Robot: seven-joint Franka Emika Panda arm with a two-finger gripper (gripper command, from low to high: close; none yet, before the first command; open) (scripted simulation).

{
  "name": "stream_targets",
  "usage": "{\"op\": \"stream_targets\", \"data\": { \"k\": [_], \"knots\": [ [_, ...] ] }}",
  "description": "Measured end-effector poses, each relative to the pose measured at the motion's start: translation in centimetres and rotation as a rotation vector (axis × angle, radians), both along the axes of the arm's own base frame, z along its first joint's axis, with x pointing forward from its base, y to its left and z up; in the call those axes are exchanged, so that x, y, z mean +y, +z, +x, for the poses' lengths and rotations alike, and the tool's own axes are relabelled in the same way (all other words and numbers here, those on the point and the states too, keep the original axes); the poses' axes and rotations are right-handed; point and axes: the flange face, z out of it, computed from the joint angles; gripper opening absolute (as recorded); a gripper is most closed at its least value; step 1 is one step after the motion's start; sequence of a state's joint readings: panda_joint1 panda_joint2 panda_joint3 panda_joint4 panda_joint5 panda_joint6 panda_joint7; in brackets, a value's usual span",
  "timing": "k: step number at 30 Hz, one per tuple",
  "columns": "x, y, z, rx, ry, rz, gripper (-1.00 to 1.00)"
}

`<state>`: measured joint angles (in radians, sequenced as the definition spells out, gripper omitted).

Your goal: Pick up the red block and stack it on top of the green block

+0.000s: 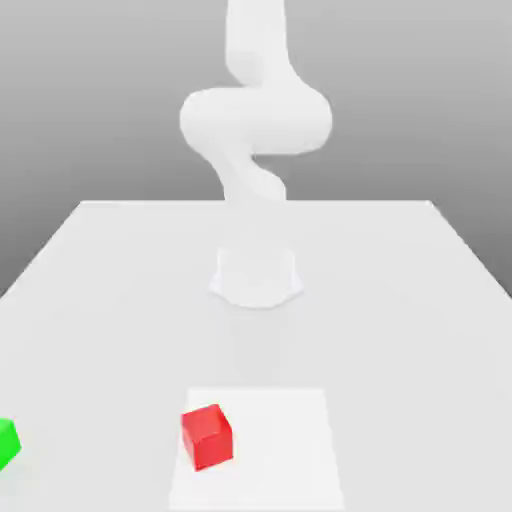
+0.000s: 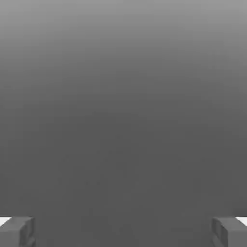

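The red block [image 1: 207, 437] sits on the white table [image 1: 400, 300] near its front edge, a little toward the exterior view's left. The green block [image 1: 6, 442] lies at the far left of the exterior view, partly cut off by the frame's edge. The two blocks are well apart. In the hand view my gripper [image 2: 123, 231] is open: its two grey fingertips [image 2: 17, 231] stand far apart, with only a plain grey background between them. The white arm [image 1: 255, 120] rises from its base [image 1: 256, 275] at the table's middle and bends upward.
A slightly brighter square patch [image 1: 280, 450] marks the table under and beside the red block. The table's left and right edges run toward the back in the exterior view.
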<state>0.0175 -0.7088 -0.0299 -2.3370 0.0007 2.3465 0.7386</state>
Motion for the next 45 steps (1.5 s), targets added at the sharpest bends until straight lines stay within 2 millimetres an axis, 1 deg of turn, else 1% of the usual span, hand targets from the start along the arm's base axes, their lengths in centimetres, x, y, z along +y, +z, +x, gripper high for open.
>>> {"op": "stream_targets", "data": {
  "k": [2,5,8,11,13,16,18,21,23,27,28,33,34,35,37,40,41,42,43,45],
  "knots": [
    [-0.6,-4.2,2.5,0.069,0.035,-0.018,0.0],
    [-1.4,-10.5,5.4,0.167,0.086,-0.042,0.0],
    [-2.1,-16.9,7.2,0.263,0.137,-0.065,0.0],
    [-2.8,-23.4,8.0,0.358,0.189,-0.087,0.0],
    [-3.2,-27.7,8.1,0.422,0.224,-0.101,0.0],
    [-3.9,-34.0,7.4,0.517,0.278,-0.121,0.0],
    [-4.5,-38.1,6.4,0.581,0.311,-0.134,0.0],
    [-5.2,-43.7,4.3,0.676,0.365,-0.152,0.0],
    [-5.3,-46.4,3.9,0.698,0.382,-0.157,0.0],
    [-5.3,-51.0,3.7,0.705,0.386,-0.159,0.0],
    [-5.3,-51.7,3.6,0.705,0.386,-0.158,-1.0],
    [-5.3,-51.7,3.6,0.707,0.386,-0.158,-1.0],
    [-5.3,-52.1,3.5,0.707,0.386,-0.157,-1.0],
    [-5.3,-51.7,3.6,0.707,0.386,-0.158,-1.0],
    [-5.3,-50.0,3.7,0.706,0.387,-0.159,-1.0],
    [-5.3,-46.8,3.6,0.706,0.387,-0.158,-1.0],
    [-6.0,-46.0,3.8,0.708,0.361,-0.148,-1.0],
    [-7.6,-45.5,4.3,0.712,0.309,-0.128,-1.0],
    [-9.7,-45.1,4.7,0.715,0.244,-0.103,-1.0],
    [-14.3,-44.4,5.5,0.721,0.099,-0.047,-1.0]
  ]
}}
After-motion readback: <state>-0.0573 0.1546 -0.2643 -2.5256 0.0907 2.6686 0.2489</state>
